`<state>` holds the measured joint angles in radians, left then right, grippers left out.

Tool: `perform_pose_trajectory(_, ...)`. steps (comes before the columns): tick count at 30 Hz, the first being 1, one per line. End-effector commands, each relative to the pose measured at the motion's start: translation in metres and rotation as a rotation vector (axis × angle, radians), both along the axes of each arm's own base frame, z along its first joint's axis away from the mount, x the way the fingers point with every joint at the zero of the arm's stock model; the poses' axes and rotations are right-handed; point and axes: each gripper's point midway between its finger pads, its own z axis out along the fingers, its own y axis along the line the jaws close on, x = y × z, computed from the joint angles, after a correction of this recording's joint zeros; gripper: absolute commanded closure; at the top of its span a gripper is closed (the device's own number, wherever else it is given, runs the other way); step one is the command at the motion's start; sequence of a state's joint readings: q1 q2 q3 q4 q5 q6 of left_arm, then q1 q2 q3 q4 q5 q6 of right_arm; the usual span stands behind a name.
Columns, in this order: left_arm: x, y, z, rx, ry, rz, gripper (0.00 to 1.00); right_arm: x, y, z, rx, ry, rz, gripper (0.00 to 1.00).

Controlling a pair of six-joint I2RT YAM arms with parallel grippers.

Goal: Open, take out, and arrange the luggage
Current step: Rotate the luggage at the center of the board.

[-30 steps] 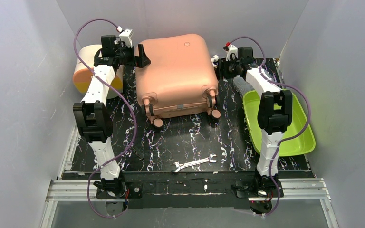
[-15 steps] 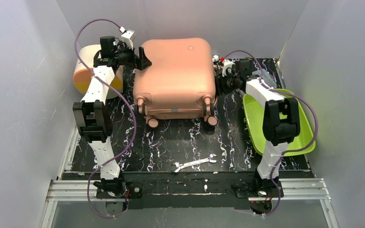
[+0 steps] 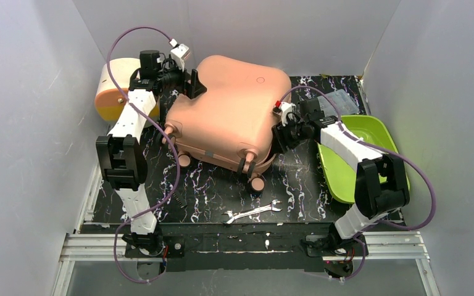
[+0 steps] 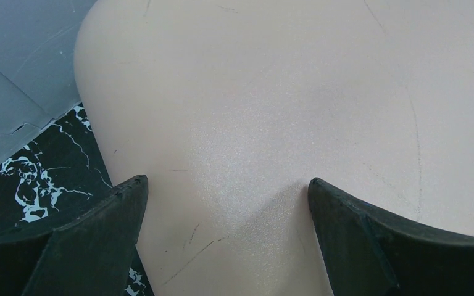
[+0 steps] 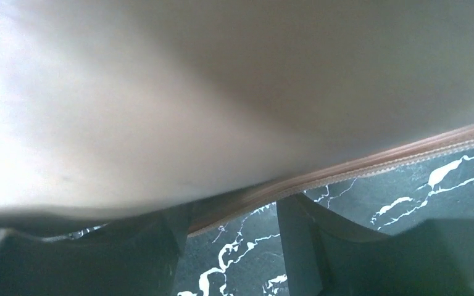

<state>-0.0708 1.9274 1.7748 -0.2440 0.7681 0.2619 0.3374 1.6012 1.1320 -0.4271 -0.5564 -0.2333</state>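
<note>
Black-fingered, my left gripper (image 4: 225, 185) is released, spread wide with both tips against the salmon shell of the luggage (image 3: 222, 117) at its far-left corner; I judge it is bracing the case. My right gripper (image 5: 231, 206) stands half parted at the right flank, tips at the zipper seam (image 5: 376, 157), clamping nothing I can see, probably seeking the opening. The luggage lies closed and skewed mid-bench (image 3: 284, 185), wheels toward me.

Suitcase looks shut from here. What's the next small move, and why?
Probably slide the right gripper along the zipper seam to hunt for the pull. The luggage lies closed; the seam crosses the gap between that gripper's open fingers, and no pull shows there. The open left gripper could brace the far corner.
</note>
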Motion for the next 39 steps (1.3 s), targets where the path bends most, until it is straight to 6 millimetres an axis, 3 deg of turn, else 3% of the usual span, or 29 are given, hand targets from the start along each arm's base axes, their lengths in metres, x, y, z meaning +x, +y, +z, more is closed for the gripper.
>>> perform_pose_trajectory(1, -0.078, -0.049, -0.053, -0.029, 0.382, -0.14, 0.02, -0.027, 0.023, 0.038, 0.065, -0.074, 0.19, 0.36)
perform_pose_trajectory(4, -0.079, -0.047, -0.007, -0.033, 0.29, -0.13, 0.02, 0.0, 0.012, 0.079, 0.087, -0.177, 0.134, 0.28)
perform_pose_trajectory(8, -0.104, -0.032, 0.054, 0.014, 0.134, -0.1, 0.02, 0.043, -0.022, 0.132, 0.06, -0.335, -0.008, 0.23)
perform_pose_trajectory(10, -0.121, -0.018, 0.068, 0.072, 0.077, -0.05, 0.02, 0.068, -0.04, 0.15, 0.046, -0.401, -0.119, 0.22)
perform_pose_trajectory(12, -0.143, -0.001, 0.07, 0.146, 0.045, -0.014, 0.02, 0.096, -0.062, 0.165, 0.028, -0.46, -0.27, 0.2)
perform_pose_trajectory(15, -0.178, 0.024, 0.052, 0.26, 0.016, 0.024, 0.02, 0.133, -0.079, 0.186, 0.086, -0.534, -0.424, 0.18)
perform_pose_trajectory(17, -0.201, 0.042, 0.025, 0.346, 0.022, 0.05, 0.02, 0.156, -0.084, 0.194, 0.132, -0.568, -0.492, 0.16)
perform_pose_trajectory(22, -0.241, 0.078, -0.009, 0.497, 0.031, 0.117, 0.02, 0.219, -0.074, 0.195, 0.315, -0.543, -0.543, 0.15)
perform_pose_trajectory(25, -0.25, 0.089, -0.024, 0.543, 0.047, 0.149, 0.02, 0.249, -0.07, 0.194, 0.524, -0.455, -0.562, 0.16)
perform_pose_trajectory(28, -0.245, 0.097, -0.038, 0.583, 0.078, 0.176, 0.02, 0.277, -0.067, 0.189, 0.683, -0.37, -0.549, 0.17)
perform_pose_trajectory(33, -0.222, 0.11, -0.06, 0.664, 0.134, 0.224, 0.02, 0.309, -0.051, 0.164, 0.783, -0.235, -0.462, 0.22)
perform_pose_trajectory(35, -0.212, 0.116, -0.066, 0.7, 0.15, 0.246, 0.02, 0.312, -0.043, 0.157, 0.817, -0.19, -0.412, 0.23)
perform_pose_trajectory(39, -0.189, 0.134, -0.068, 0.787, 0.143, 0.329, 0.02, 0.3, -0.027, 0.146, 0.817, -0.165, -0.301, 0.23)
